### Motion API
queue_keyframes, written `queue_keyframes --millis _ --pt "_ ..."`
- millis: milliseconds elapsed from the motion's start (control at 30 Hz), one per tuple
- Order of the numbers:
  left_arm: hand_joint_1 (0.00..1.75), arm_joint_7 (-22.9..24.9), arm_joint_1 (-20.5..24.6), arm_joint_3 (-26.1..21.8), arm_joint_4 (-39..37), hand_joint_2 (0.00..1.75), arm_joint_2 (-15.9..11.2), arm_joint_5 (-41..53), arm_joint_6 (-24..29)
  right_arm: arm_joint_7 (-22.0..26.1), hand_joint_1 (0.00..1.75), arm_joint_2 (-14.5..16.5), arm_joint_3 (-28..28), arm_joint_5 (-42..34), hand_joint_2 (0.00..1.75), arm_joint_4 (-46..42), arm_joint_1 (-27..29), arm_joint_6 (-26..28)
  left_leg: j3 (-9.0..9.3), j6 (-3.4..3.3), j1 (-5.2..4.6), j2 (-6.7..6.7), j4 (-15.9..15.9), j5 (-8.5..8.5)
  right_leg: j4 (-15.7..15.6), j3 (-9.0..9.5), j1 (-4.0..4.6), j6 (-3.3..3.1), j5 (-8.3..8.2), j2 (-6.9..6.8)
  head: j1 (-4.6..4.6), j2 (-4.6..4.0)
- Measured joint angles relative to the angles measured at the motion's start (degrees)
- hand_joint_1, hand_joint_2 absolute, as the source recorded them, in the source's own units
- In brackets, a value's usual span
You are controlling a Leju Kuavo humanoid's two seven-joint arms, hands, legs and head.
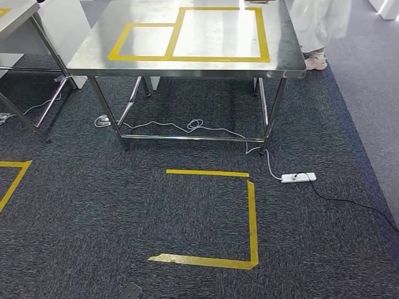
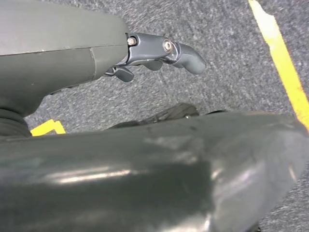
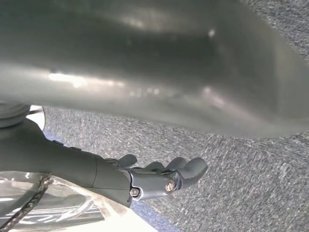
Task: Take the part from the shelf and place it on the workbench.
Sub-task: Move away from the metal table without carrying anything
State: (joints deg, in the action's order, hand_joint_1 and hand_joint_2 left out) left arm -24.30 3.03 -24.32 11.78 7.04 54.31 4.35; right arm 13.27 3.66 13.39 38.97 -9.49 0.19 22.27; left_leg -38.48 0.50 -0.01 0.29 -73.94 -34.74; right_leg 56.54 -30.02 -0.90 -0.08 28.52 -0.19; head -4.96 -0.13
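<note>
The steel workbench (image 1: 141, 62) stands ahead of me in the head view, its top marked with two yellow tape rectangles (image 1: 219, 34) and bare inside them. My left hand (image 2: 160, 53) hangs over the grey carpet with its fingers stretched out and nothing in them. My right hand (image 3: 165, 176) also hangs over the carpet, fingers extended and apart, holding nothing. A glossy pale surface (image 3: 54, 212) lies behind the right hand; what it is I cannot tell.
A person in white (image 1: 320, 31) stands at the workbench's far right corner. A white power strip (image 1: 298, 177) and its cables lie on the carpet by the right table leg. Yellow tape (image 1: 252, 218) marks a square on the floor. A second steel table (image 1: 16, 15) stands at the left.
</note>
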Motion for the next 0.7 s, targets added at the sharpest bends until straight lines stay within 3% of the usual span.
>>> queue_keyframes --millis 33,133,200,300,533,700 --pt "0.0 0.0 -0.1 0.0 0.0 0.0 0.0 0.0 0.0 0.0 0.0 0.0 0.0 0.0 0.0 0.0 0.0 0.0 1.2 -0.21 -0.01 -0.01 1.7 1.23 0.0 -0.06 0.1 0.02 -0.03 0.03 -0.01 0.0" --pt "0.0 -0.1 0.0 0.0 0.0 0.0 -0.1 0.0 0.2 0.0 0.0 0.1 0.0 0.1 0.0 0.0 -0.1 0.0 7.36 -1.55 -0.33 -0.08 13.2 5.91 0.1 -0.02 0.46 0.22 -0.12 0.09 0.03 0.0" --pt "0.0 -0.2 0.0 0.0 0.0 0.0 -0.1 0.0 0.3 0.0 0.0 0.1 0.0 0.2 0.0 0.0 -0.1 0.0 8.76 -1.77 -0.5 -0.11 16.7 6.39 0.3 -0.37 0.62 0.5 -0.18 0.06 0.08 0.0" --pt "0.0 -0.3 -0.1 0.0 0.0 0.0 0.0 0.0 0.3 -0.1 0.0 0.1 0.0 0.2 0.0 0.0 -0.1 0.0 8.51 -1.17 -0.57 -0.12 17.1 6.62 0.5 -0.79 0.57 0.59 -0.28 0.02 0.13 0.0" --pt "0.0 -0.3 0.0 0.0 0.0 0.0 0.1 0.0 0.3 -0.3 0.0 0.0 0.0 0.9 0.0 0.0 -0.1 0.0 8.17 -1.77 -0.92 -0.11 17.1 6.96 -0.1 -0.91 0.2 1.6 -0.99 0.12 0.13 0.0" --pt "0.0 -0.3 0.0 0.0 0.0 0.0 0.1 0.0 0.3 -0.3 0.0 0.0 0.0 0.9 0.0 0.0 -0.1 0.0 8.07 -1.97 -1.0 -0.11 17.0 7.09 -0.1 -0.98 0.14 1.82 -1.14 0.11 0.12 0.0"
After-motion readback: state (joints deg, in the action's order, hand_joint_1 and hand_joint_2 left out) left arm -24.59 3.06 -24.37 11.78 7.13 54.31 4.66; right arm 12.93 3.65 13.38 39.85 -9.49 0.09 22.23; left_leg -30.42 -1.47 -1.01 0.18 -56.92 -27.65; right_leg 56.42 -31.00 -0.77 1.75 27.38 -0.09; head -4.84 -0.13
